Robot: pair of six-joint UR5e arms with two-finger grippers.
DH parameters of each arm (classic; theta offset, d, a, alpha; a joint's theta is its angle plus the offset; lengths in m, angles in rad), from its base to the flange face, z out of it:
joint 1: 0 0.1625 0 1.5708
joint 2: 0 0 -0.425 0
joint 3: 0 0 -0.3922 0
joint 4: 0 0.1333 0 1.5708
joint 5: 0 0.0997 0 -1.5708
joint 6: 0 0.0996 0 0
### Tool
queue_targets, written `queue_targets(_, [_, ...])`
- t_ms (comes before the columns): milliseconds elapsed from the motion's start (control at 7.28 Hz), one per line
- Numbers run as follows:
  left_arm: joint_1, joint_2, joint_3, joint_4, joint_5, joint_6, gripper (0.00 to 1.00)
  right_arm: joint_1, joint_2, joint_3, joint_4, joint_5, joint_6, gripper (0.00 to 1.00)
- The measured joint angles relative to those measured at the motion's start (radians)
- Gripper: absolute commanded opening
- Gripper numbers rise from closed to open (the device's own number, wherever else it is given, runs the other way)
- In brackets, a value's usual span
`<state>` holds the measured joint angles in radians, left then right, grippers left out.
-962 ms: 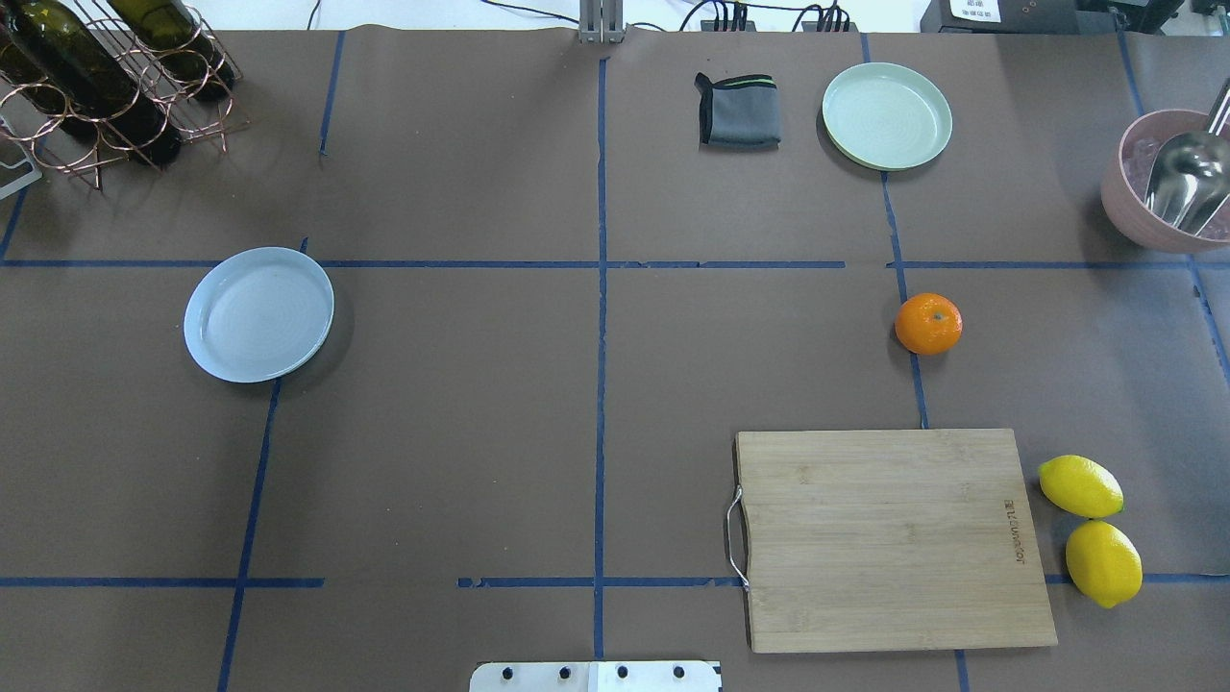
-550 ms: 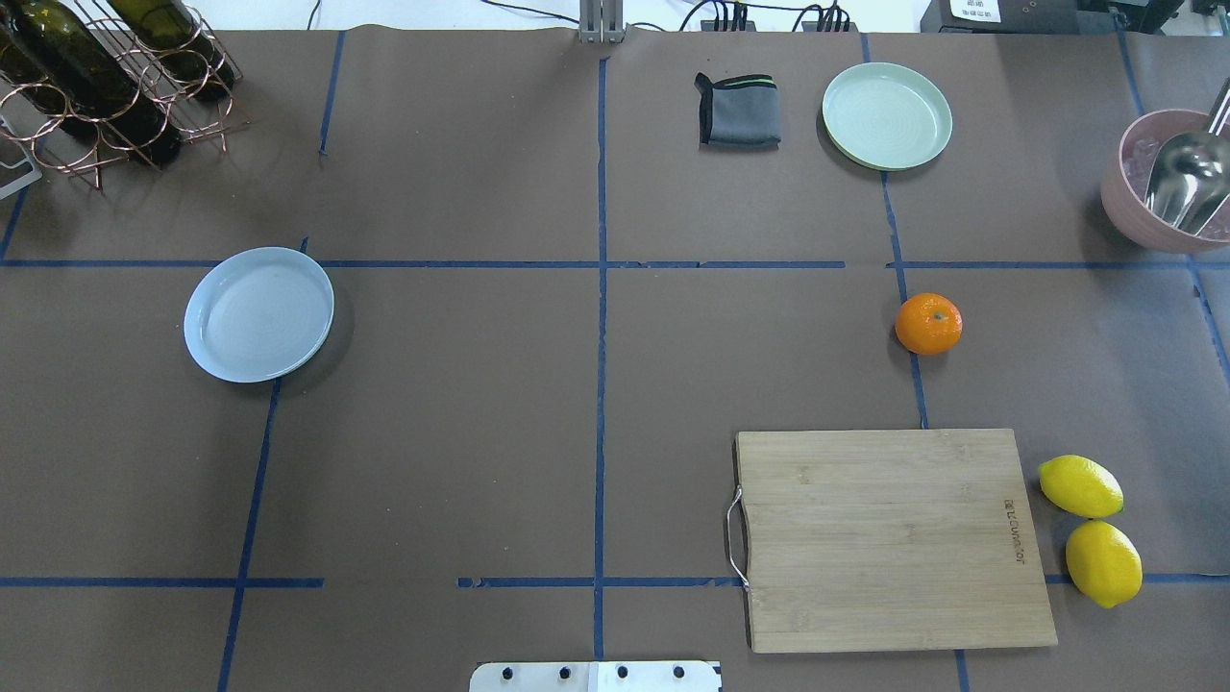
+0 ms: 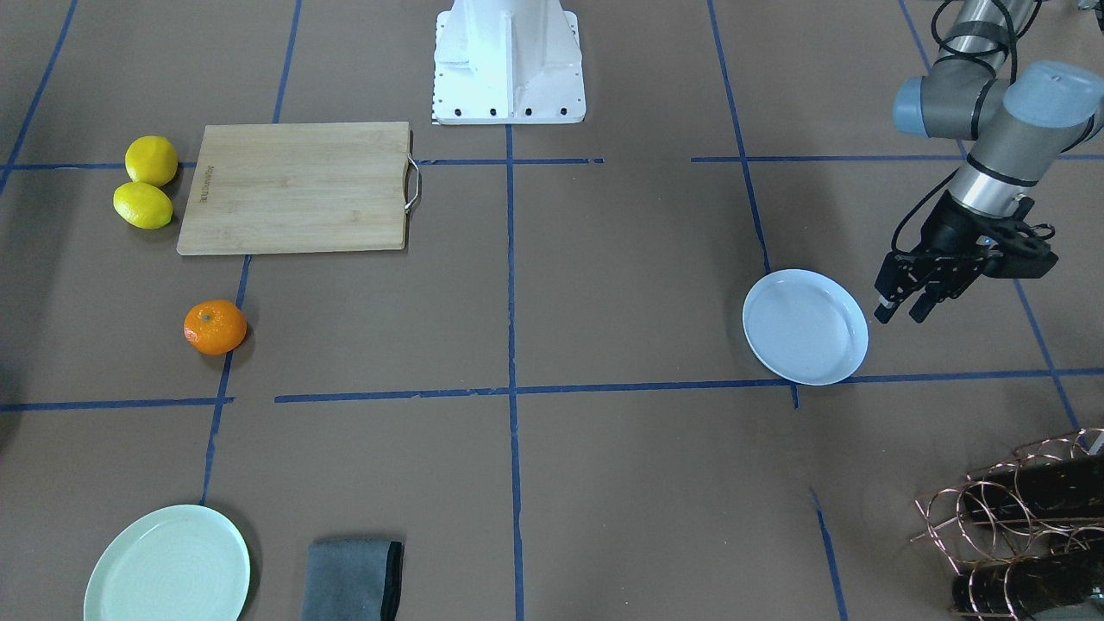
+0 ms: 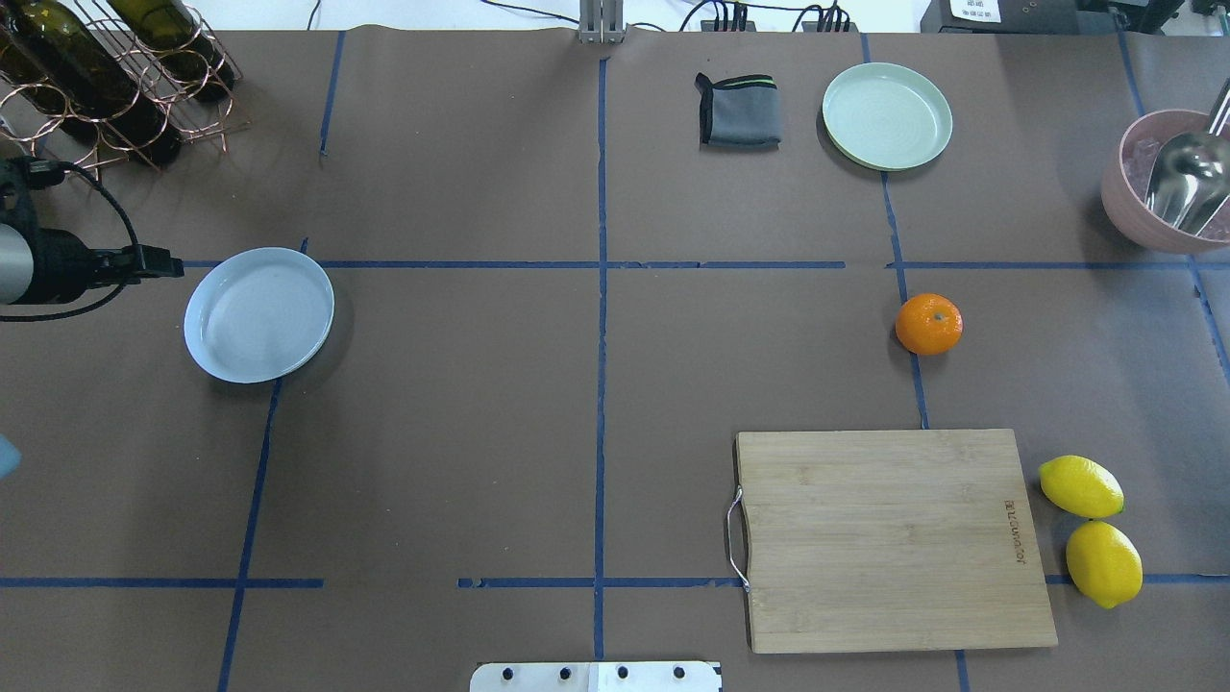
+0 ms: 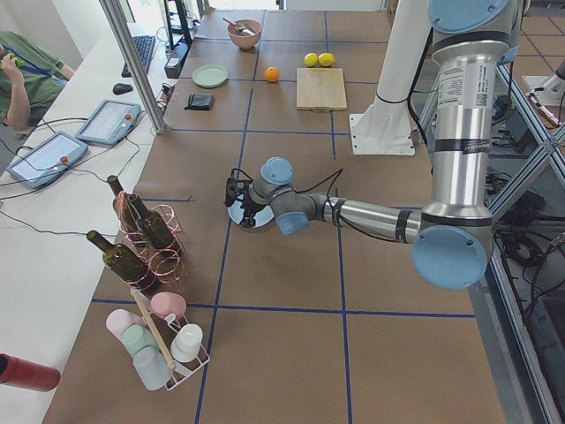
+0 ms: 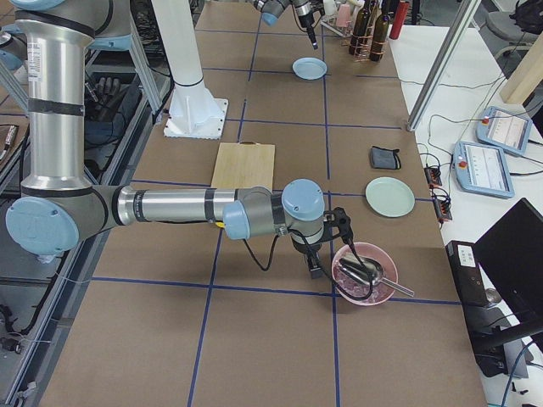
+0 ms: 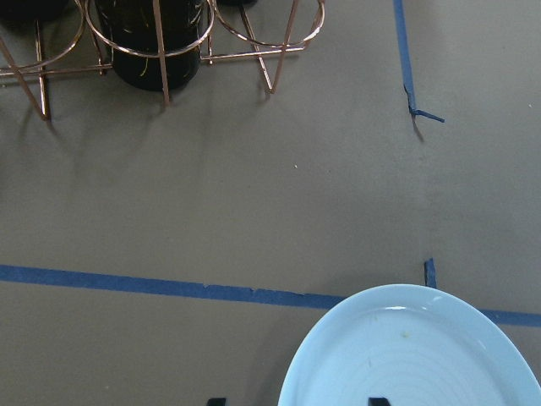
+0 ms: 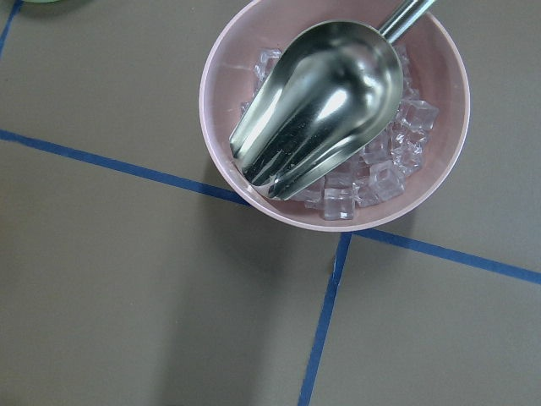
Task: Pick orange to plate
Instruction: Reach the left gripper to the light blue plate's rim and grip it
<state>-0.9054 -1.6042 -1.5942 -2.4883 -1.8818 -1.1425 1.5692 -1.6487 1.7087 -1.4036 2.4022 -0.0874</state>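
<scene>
Nothing is yet done: the orange (image 4: 928,324) is seen at 3 o'clock, the empty plate (image 4: 258,314) at 9 beside the spread left gripper (image 3: 899,312); the right gripper (image 6: 313,268) is spread.

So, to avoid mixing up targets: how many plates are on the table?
2. The pale blue plate lies on the robot's left side; the mint-green plate sits far right, next to the grey cloth. None appears hidden.

The left arm (image 3: 1013,129) and right arm (image 6: 170,205) are silver tubes with pale blue joint caps (image 3: 1048,90). A black cable (image 3: 903,222) loops by the black left tool (image 3: 899,314). The white base (image 3: 509,52) bears dark screws (image 3: 493,111).
</scene>
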Motion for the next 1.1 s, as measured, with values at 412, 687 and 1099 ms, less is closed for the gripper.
queue_targets(412, [0.062,-0.027,0.051,-0.001,0.049,-0.008,0.64,0.000,-0.004,-0.001,0.000,0.000,0.000,1.00])
queue_targets(687, [0.085,-0.028,0.064,-0.001,0.066,-0.008,0.43,0.000,-0.007,-0.001,0.000,0.000,0.000,1.00])
queue_targets(1099, [0.093,-0.028,0.070,-0.001,0.074,-0.009,0.17,0.000,-0.009,-0.001,0.000,0.000,0.000,1.00])
